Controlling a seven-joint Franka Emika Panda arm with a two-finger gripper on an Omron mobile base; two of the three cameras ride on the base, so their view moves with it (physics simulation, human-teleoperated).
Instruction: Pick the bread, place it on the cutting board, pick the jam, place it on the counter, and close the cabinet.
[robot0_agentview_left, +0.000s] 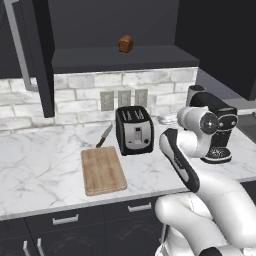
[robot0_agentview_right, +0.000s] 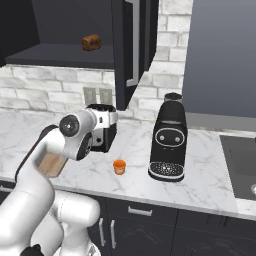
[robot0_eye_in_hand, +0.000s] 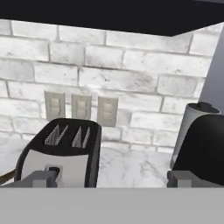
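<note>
The bread (robot0_agentview_left: 125, 43) sits on the open cabinet (robot0_agentview_left: 125, 59) shelf at upper centre of the left base view, well above the tool (robot0_eye_in_hand: 113, 178). The tool's jaws stand wide and empty, facing the toaster (robot0_eye_in_hand: 59, 153) on the table (robot0_agentview_left: 40, 170).

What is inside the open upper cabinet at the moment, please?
The bread sits alone on the cabinet shelf, toward the back. The part of the shelf behind the open door is covered, so I cannot tell what, if anything, lies there.
</note>
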